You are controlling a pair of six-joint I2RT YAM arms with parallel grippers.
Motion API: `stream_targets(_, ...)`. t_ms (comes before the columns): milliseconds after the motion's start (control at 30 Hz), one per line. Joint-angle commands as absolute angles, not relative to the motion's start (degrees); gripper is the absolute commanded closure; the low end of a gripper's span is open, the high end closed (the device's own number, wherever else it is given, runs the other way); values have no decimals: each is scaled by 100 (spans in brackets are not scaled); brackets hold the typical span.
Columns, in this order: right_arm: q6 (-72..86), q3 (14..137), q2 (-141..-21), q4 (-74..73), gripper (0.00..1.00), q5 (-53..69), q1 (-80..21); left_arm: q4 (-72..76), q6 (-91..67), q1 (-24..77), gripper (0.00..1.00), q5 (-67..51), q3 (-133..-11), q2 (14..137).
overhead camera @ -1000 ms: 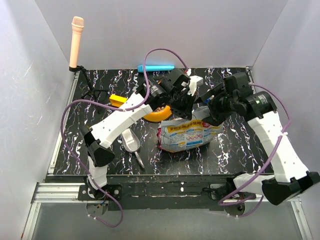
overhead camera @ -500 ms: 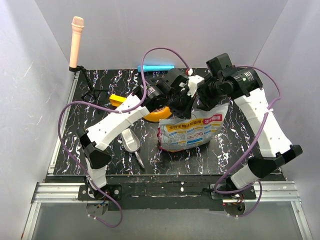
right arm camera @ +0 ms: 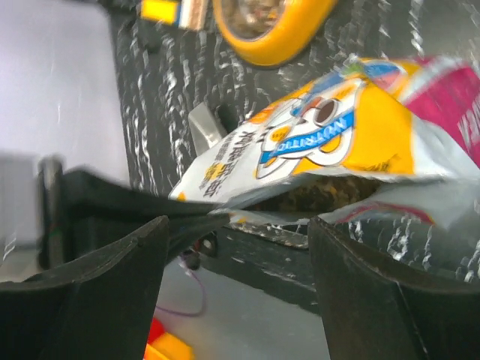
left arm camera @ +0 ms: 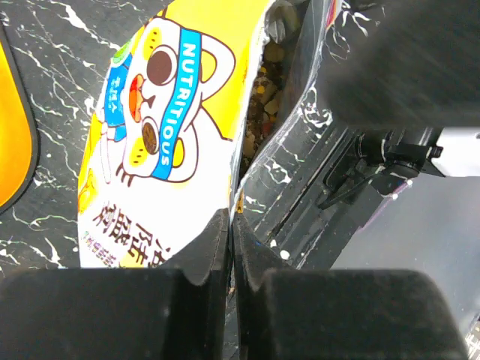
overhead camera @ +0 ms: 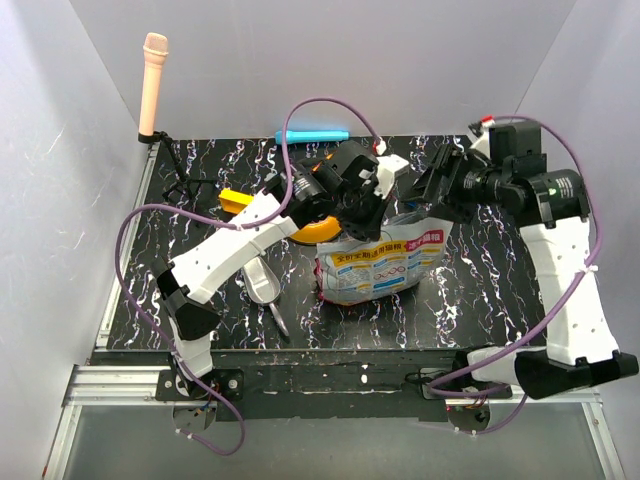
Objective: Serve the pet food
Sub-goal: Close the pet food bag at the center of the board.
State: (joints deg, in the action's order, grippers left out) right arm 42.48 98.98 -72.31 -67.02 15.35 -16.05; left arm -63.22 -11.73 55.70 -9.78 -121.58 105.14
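Observation:
The pet food bag (overhead camera: 380,262) lies at mid table, mouth toward the back. My left gripper (overhead camera: 367,212) is shut on the bag's top edge; in the left wrist view the pads (left arm camera: 217,240) pinch the foil edge (left arm camera: 232,217). Brown kibble (left arm camera: 264,90) shows inside the open mouth. My right gripper (overhead camera: 428,190) is open, just right of the mouth, not touching it. In the right wrist view its jaws (right arm camera: 238,225) stand wide apart before the bag (right arm camera: 315,139), with kibble (right arm camera: 322,191) in the gap. The yellow bowl (overhead camera: 318,228) lies left of the bag, partly under my left arm.
A grey scoop (overhead camera: 260,283) lies on the table left of the bag. A blue object (overhead camera: 312,135) lies at the back edge. A peach microphone-like prop (overhead camera: 153,85) on a stand is at the back left. The yellow bowl (right arm camera: 270,26) holds something brown.
My right arm has swung up and out to the right, its gripper drawing slightly back from the bag's mouth. My left gripper has kept its hold on the bag's edge.

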Motion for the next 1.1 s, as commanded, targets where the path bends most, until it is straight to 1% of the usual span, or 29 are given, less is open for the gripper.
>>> stream_targets(0,944,10834,-7768,-6423,19,3490,-1503,-5607,-1353,5318,100,-888,-12199,9668)
stream_targets(67,75,10881,-7805,-6381,18,3630,-1503,-5581,-1424,5204,100,-975,-12191,9659)
stream_targets(133,-682,10610,-7717,-6214,17,3830,-1512,-5528,-1468,5124,100,-1098,-12181,9677)
stream_targets(233,-1351,10153,-7638,-5828,16,4059,-1512,-5599,-1468,5045,100,-1187,-12331,9782)
stream_targets(400,-1722,9774,-7717,-5555,18,4526,-1512,-5546,-1424,4983,100,-1388,-12331,9782)
stream_targets(533,-2021,9493,-7699,-5362,18,4255,-1512,-5555,-1371,4975,100,-1371,-12278,9738)
stream_targets(667,-2345,9440,-7840,-5518,19,4368,-1695,-5510,-1327,4975,100,-1599,-12348,9782)
stream_targets(733,-2785,9099,-7700,-5800,22,4499,-1801,-5598,-1248,4966,100,-1678,-12515,9852)
stream_targets(900,-3155,8079,-7041,-5985,23,4334,-1916,-5634,-1160,4975,100,-1635,-12437,9782)
stream_targets(967,-3094,7911,-6918,-5793,30,3984,-1995,-5546,-1247,4975,100,-1679,-12349,9730)
stream_targets(1000,-3050,7849,-6882,-5644,38,3868,-2004,-5511,-1283,4975,100,-1714,-12331,9712)
stream_targets(1033,-3041,7823,-6882,-5556,51,3806,-2013,-5502,-1318,4975,100,-1731,-12305,9686)
stream_targets(1067,-3085,7840,-6891,-5537,56,3736,-2013,-5476,-1336,4975,100,-1740,-12279,9659)
